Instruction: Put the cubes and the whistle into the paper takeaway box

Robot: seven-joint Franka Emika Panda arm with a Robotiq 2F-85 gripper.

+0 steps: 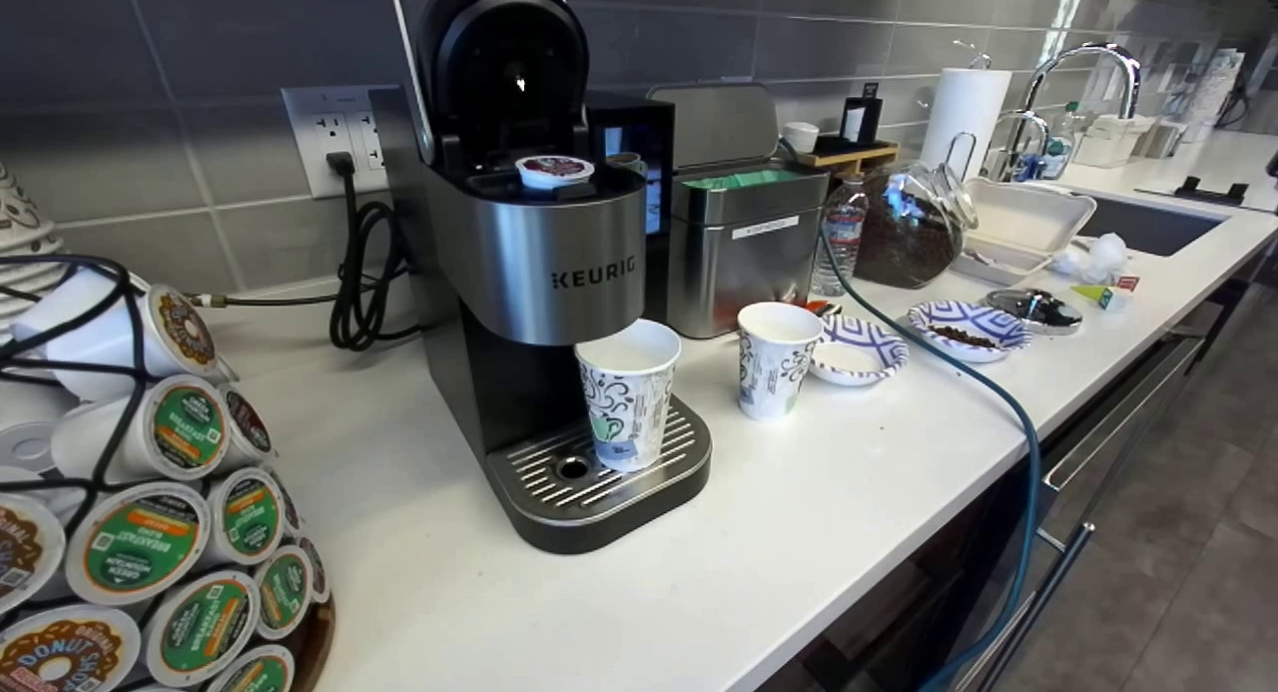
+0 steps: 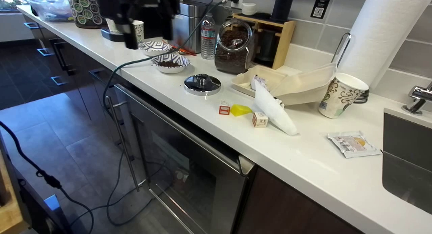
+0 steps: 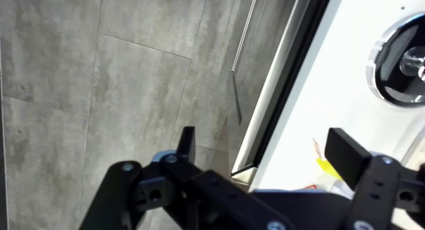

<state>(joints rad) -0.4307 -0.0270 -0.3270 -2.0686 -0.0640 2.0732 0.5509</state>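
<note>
Two letter cubes lie on the white counter: one with a red I (image 2: 224,109), and one with a printed picture (image 2: 260,120). The yellow whistle (image 2: 240,110) lies between them; it also shows in an exterior view (image 1: 1093,293). The beige paper takeaway box (image 2: 303,92) stands open behind them, with a crumpled wrapper inside; it shows in both exterior views (image 1: 1033,211). My gripper (image 2: 148,38) is open and empty, above the counter's front edge. In the wrist view, its fingers (image 3: 260,135) are wide apart; the right finger partly covers the whistle (image 3: 327,167). The cubes there are mostly hidden.
A crumpled white wrap (image 2: 275,109) leans against the box beside the cubes. A chrome lid (image 2: 202,83), a coffee jar (image 2: 234,48), patterned bowls (image 2: 170,69), a paper cup (image 2: 341,95) and a packet (image 2: 352,144) are around. A teal cable (image 2: 135,61) crosses the counter. The sink (image 2: 405,153) is at the right.
</note>
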